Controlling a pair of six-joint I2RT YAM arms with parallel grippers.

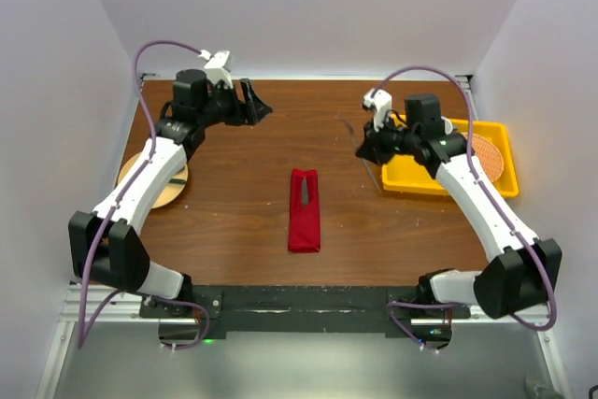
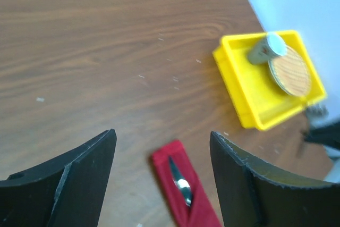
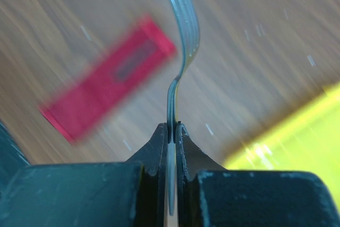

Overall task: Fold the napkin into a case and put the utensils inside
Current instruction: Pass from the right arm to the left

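Observation:
The deep-red napkin is folded into a narrow case (image 1: 304, 221) that lies mid-table. A silver utensil (image 1: 306, 190) pokes from the case's open far end. My right gripper (image 1: 366, 147) is shut on a silver fork (image 3: 183, 35), held above the table right of the case, tines pointing away. In the right wrist view the gripper (image 3: 172, 128) pinches the fork's neck, and the case (image 3: 106, 89) shows blurred beyond it. My left gripper (image 1: 257, 105) is open and empty, raised at the far left. In the left wrist view (image 2: 162, 152) the case (image 2: 161, 159) and utensil (image 2: 180, 179) show between the fingers.
A yellow plastic tray (image 1: 411, 178) sits at the right with a round orange woven mat (image 1: 491, 158) in it. It also shows in the left wrist view (image 2: 249, 86). Another round mat (image 1: 154, 184) lies under the left arm. White walls enclose the table.

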